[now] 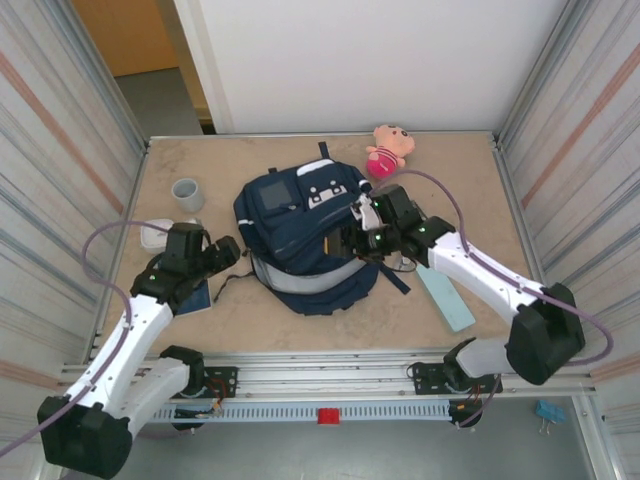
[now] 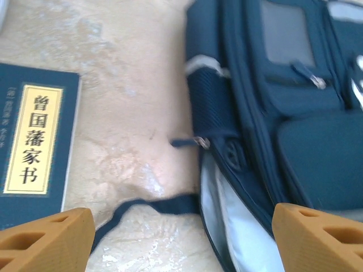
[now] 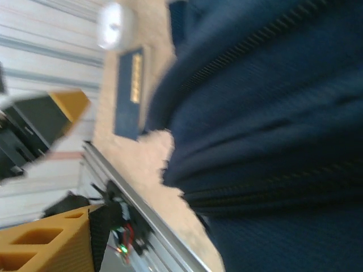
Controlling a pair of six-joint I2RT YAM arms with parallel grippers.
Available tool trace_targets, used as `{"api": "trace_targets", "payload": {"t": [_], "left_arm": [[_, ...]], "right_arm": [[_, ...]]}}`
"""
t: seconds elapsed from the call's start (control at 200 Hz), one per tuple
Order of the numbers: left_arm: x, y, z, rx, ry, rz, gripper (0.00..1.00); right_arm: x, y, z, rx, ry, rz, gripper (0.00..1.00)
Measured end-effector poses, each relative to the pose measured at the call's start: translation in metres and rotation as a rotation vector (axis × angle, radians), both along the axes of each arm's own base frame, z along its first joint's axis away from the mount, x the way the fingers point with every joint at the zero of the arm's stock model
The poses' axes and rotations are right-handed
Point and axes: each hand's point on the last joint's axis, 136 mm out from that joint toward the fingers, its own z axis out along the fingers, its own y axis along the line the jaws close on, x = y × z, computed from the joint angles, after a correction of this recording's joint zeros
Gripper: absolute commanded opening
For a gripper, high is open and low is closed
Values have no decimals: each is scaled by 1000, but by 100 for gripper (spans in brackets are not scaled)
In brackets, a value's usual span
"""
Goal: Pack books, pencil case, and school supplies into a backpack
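Observation:
The navy backpack (image 1: 300,225) lies flat mid-table, its grey lining (image 2: 229,218) showing at the open mouth. A dark blue book (image 2: 34,144) with a gold label rests on the table left of it, partly under my left arm (image 1: 195,298). My left gripper (image 2: 184,243) is open above a loose strap (image 2: 153,205), holding nothing. The right gripper (image 1: 352,238) is at the bag's right edge; one orange finger (image 3: 45,241) sits far left in a blurred view, and navy fabric covers the other. The teal pencil case (image 1: 447,297) lies to the right. School supplies are in view.
A grey cup (image 1: 187,194) and a white rounded box (image 1: 155,235) stand at the left. A pink plush toy (image 1: 388,150) sits at the back. Ribbed metal walls close both sides, and an aluminium rail (image 1: 330,365) runs along the near edge.

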Motion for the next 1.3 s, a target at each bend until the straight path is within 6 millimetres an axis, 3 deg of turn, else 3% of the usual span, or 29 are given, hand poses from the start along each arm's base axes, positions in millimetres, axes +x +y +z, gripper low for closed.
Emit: {"api": "trace_targets", "payload": {"t": [0.251,0.366,0.456,0.556,0.651,0.802,0.922,1.203,1.228,1.298], "left_arm": [[-7,18,-26,-58,69,74,82],[-6,16,-32,-87,81,72,76],[-2,5,-34,-149,59,36,73],[1,-19,-31,-224,19,-59,73],[0,-58,-13,-231,-62,-241,76],[-25,-131,22,-141,-262,-629,81],[-40,-170,36,-50,-400,-839,85],[-37,-229,9,107,-442,-1109,90],[-38,-234,8,116,-449,-1127,88],[-36,-243,5,136,-463,-1151,71]], "right_arm": [[-51,-35,2,-104,72,58,70],[-60,-39,1,-117,96,75,61],[-60,-38,2,-110,93,78,60],[-53,-30,8,-66,75,79,59],[-46,-21,12,-23,63,84,58],[-39,-8,18,39,58,94,55],[-34,-2,24,79,50,96,51],[-28,4,32,125,39,92,46],[-28,3,32,125,41,88,46],[-27,3,31,127,49,84,47]]}}
